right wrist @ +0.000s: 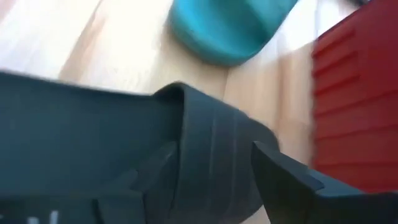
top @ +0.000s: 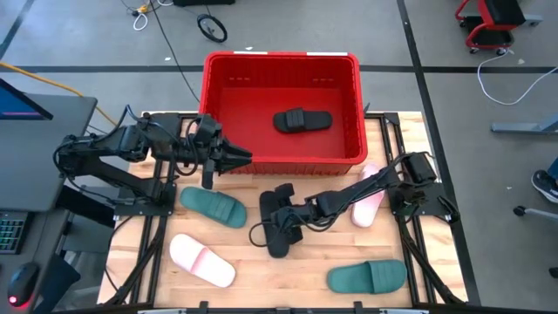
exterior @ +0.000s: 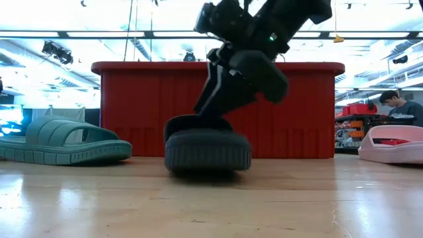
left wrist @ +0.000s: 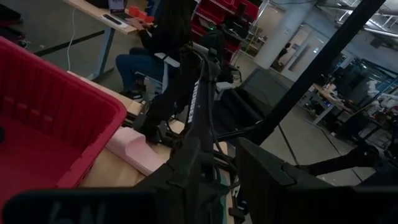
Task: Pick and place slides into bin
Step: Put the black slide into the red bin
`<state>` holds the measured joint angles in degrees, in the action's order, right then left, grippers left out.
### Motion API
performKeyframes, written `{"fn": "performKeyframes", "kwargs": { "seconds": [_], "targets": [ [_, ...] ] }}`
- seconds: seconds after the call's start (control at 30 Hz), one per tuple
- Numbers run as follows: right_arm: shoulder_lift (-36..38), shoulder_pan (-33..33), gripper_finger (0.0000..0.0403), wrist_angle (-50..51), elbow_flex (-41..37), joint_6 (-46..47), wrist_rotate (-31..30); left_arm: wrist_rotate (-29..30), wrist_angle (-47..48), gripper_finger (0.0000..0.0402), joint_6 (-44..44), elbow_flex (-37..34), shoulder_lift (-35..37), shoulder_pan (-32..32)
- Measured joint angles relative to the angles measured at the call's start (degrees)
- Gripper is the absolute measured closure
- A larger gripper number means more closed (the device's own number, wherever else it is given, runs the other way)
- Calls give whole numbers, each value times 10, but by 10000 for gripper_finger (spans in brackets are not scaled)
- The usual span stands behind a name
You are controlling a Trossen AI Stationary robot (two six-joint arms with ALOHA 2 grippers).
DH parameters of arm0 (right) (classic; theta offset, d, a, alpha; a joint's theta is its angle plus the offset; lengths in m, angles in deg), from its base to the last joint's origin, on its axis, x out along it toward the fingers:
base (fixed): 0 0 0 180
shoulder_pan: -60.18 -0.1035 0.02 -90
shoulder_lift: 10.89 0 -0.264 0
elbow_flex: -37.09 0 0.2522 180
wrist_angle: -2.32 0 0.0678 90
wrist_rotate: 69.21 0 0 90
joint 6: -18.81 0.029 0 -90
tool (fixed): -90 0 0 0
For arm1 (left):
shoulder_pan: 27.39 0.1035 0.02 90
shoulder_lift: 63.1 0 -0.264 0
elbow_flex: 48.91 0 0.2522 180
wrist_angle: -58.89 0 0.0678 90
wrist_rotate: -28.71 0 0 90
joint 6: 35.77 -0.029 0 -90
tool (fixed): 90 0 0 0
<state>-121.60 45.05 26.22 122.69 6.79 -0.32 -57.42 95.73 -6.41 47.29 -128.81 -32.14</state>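
The red bin (top: 283,63) stands at the table's far side with one black slide (top: 302,120) lying on its floor. My right gripper (top: 281,212) is down on a second black slide (top: 277,234) just above the table near the middle, also in the low view (exterior: 208,149). My left gripper (top: 240,158) is nearly closed and empty beside the bin's near left corner. On the table lie two green slides (top: 214,207) (top: 367,277) and two pink slides (top: 201,260) (top: 368,202), soles down. My right gripper has the black slide's ribbed strap (right wrist: 211,155) between its two fingers, one fingertip (right wrist: 280,177) against the strap's outer side. The other finger's contact is hidden by the slide. The fingers come slanting down from the table's right. The slide's sole is a little off the table (exterior: 208,162).
The right arm reaches over the right pink slide. The bin's near wall (exterior: 291,106) stands just behind the held slide. One green slide (exterior: 63,142) lies close on its left. A person sits beyond the table (left wrist: 155,37).
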Motion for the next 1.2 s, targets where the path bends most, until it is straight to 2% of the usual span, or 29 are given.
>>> {"fn": "performKeyframes", "kwargs": {
  "seconds": [0.33, 0.57, 0.83, 0.93, 1.1, 1.2],
  "targets": [
    [-3, 25, 227, -8, 0, 6, 7, 0, 0, 294, 0, 0, 0, 0],
    [-24, 40, 242, -18, 0, 30, 36, 0, 0, 294, 0, 0, 0, 0],
    [-33, 36, 253, -25, 0, 17, -10, 0, -1, 294, 0, 0, 0, 0],
    [-29, 36, 281, -27, 0, 19, -13, 0, -1, 294, 0, 0, 0, 0],
    [-23, 34, 375, -19, 0, 63, 1, 0, -1, 294, 2, 0, 0, 0],
    [-1, 27, 387, -6, 0, 75, 4, 0, 0, 294, 19, 0, 0, 0]
  ]
}}
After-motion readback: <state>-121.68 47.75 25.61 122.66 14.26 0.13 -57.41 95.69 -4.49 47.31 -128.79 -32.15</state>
